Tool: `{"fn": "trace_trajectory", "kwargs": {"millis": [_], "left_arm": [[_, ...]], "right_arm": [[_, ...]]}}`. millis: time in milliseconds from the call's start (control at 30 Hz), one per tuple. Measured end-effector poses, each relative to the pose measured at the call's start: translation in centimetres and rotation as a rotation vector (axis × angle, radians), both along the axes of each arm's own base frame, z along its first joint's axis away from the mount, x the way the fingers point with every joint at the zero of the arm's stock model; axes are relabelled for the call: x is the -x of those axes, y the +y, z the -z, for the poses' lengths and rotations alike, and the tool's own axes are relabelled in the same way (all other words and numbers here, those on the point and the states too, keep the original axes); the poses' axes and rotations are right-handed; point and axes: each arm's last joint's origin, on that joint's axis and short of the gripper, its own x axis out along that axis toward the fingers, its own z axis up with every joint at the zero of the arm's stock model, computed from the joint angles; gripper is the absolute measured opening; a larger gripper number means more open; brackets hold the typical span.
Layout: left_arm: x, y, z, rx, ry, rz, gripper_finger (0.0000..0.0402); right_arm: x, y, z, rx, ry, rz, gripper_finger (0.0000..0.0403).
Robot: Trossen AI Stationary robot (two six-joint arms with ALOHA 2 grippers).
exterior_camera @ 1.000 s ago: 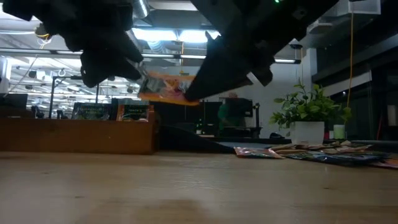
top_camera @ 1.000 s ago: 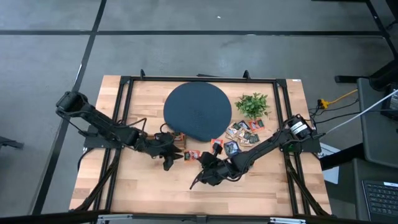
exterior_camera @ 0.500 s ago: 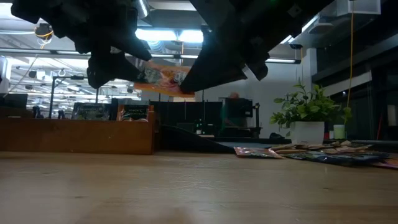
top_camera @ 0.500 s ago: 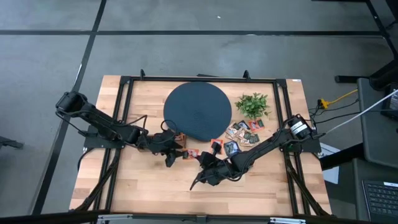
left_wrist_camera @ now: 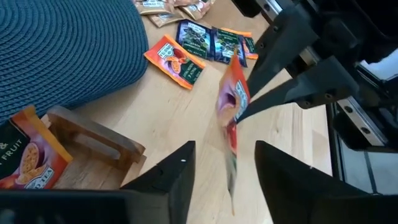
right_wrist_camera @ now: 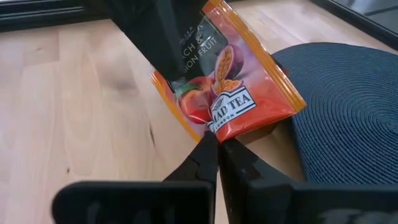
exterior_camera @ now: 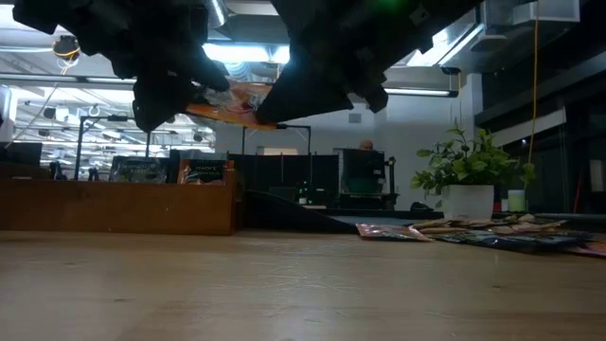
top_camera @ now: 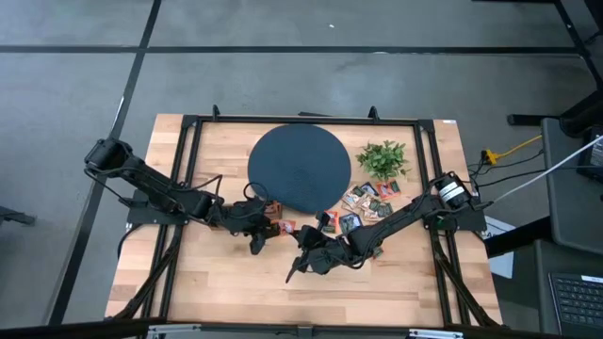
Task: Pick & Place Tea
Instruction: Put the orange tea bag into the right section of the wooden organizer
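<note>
The table (top_camera: 396, 282) is pale, smooth-grained wood. The round mat (top_camera: 299, 168) looks matt and woven. The orange sachet (right_wrist_camera: 233, 93) is glossy foil-like paper; the holder (left_wrist_camera: 93, 140) is bare wood.

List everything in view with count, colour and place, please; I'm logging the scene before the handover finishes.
Held tea sachet: one, orange-red, in the air between the two end effectors, pinched at a corner by the right one.
Loose tea sachets: several, orange-red, dark and pale, on the table between mat and plant side.
Wooden holder: one, light brown, beside the mat, an orange sachet at it.
Round mat: one, dark blue, table's far middle.
Plant: one, green, right of the mat.
Table: one, pale wood.
Left end effector: open, fingers either side of the held sachet.
Right end effector: shut on the held sachet.
</note>
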Motion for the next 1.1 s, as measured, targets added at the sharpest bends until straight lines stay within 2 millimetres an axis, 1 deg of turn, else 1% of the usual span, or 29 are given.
{"fn": "trace_trajectory", "kwargs": {"millis": [233, 367, 400, 600, 733, 867, 1100], "left_arm": [[0.06, -0.15, 0.00, -0.040, -0.002, 0.020, 0.0069], [0.06, -0.15, 0.00, -0.042, -0.001, 0.021, 0.0015], [0.06, -0.16, 0.00, -0.041, -0.001, 0.022, 0.0008], [0.07, -0.21, 0.01, -0.045, 0.002, 0.046, 0.0003], [0.08, -0.23, 0.02, -0.042, 0.004, 0.054, 0.0003], [0.08, -0.30, 0.03, -0.033, 0.009, 0.081, 0.0003], [0.08, 0.04, -0.03, -0.008, 0.028, 0.150, 0.0003]], "right_arm": [[0.05, 0.01, 0.08, 0.036, 0.030, -0.030, 0.0011], [0.03, -0.09, 0.13, 0.032, 0.035, -0.031, 0.0030], [0.01, -0.17, 0.14, 0.033, 0.037, -0.029, 0.0038], [-0.21, -0.72, 0.15, 0.033, 0.040, -0.019, 0.0084], [-0.23, -0.84, 0.17, 0.037, 0.044, -0.017, 0.0105], [-0.14, -0.88, 0.29, 0.048, 0.062, -0.019, 0.0114], [0.11, -0.91, 0.63, 0.046, 0.113, -0.046, 0.0116]]}}
